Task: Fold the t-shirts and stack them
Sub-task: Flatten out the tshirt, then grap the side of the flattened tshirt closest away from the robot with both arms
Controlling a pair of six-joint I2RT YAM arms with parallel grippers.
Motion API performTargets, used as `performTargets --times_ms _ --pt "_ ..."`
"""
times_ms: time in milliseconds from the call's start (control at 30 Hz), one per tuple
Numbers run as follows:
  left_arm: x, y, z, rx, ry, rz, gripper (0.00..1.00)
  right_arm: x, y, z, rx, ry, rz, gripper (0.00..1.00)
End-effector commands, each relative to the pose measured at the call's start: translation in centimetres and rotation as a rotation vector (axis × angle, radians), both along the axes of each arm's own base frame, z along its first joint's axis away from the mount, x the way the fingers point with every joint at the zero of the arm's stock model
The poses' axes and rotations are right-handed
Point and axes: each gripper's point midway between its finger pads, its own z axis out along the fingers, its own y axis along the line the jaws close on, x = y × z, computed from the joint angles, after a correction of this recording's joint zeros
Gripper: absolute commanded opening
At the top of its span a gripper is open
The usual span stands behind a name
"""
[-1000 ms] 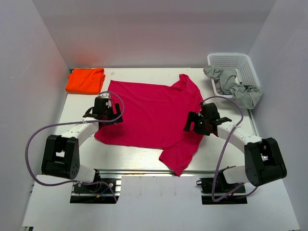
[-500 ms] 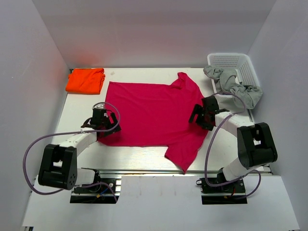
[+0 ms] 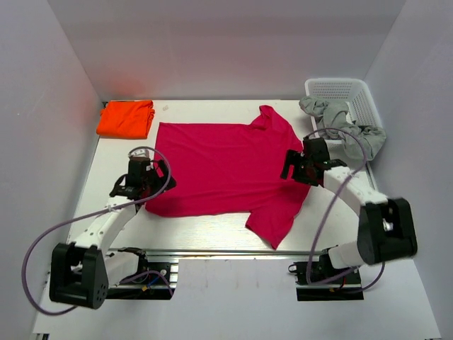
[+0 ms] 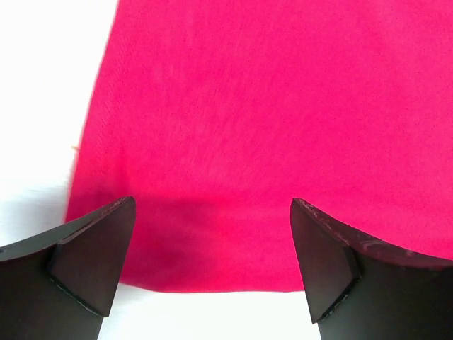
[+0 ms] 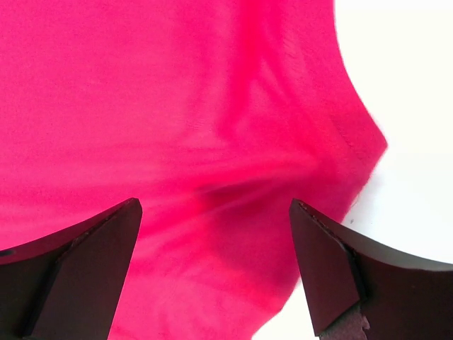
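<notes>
Two claws, both with fingers spread wide and nothing clamped between them. Left gripper point(image 4: 212, 205) sits over the near-left corner of the magenta-red t-shirt point(image 3: 226, 166); its wrist view shows the cloth's left edge and near edge meeting just ahead of the fingertips, bare white table point(image 3: 198, 225) on either side of that corner. Whether the tips touch the fabric, cannot tell. Right gripper point(image 5: 214, 205) sits over the shirt's right end, where the cloth is creased and its edge curves away to the right onto the table. Shirt lies spread flat at mid-table, long axis running left to right: straight hem toward the left arm, shoulder end toward the right arm, one sleeve pointing to the far side, the other angling toward the near edge. Body mostly smooth. Orange t-shirt point(image 3: 126, 117) lies folded into a compact block at the far-left corner, close beside the red one. At far right stands a white mesh basket point(image 3: 340, 87), with a grey cloth point(image 3: 347, 129) spilling over its near rim onto the table.
</notes>
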Motion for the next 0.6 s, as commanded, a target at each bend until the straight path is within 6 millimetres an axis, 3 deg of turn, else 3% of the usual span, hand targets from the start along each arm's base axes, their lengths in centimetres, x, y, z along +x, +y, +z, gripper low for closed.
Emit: performTargets --times_ms 0,100,133,167,200,333,400,567 --pt "0.3 1.6 4.5 0.022 -0.07 0.119 1.0 -0.6 1.5 4.2 0.0 -0.113 0.125 0.9" --pt "-1.5 3.6 4.0 0.028 0.016 0.298 1.0 -3.3 3.9 4.3 0.035 -0.055 0.203 0.9" --pt "-3.4 4.4 2.9 0.051 0.1 0.364 1.0 -4.2 4.8 4.3 0.037 -0.048 0.236 0.9" --pt "-4.1 5.3 2.6 0.086 0.118 0.41 1.0 -5.7 4.7 3.4 0.021 0.007 0.25 0.9" --pt "-4.9 5.8 2.2 0.099 0.149 0.444 0.91 -7.1 5.8 3.0 0.012 0.031 0.299 0.9" --pt "-8.1 6.8 -1.6 0.131 0.23 0.5 0.74 -10.6 5.2 1.2 -0.064 0.13 0.302 0.9" --pt "-8.0 6.8 -1.6 0.114 0.203 0.51 0.71 -12.2 4.6 0.7 -0.075 0.154 0.294 0.9" --pt "-6.5 6.2 -1.9 0.076 0.147 0.492 0.65 -13.9 4.9 1.6 -0.001 0.109 0.274 0.89"
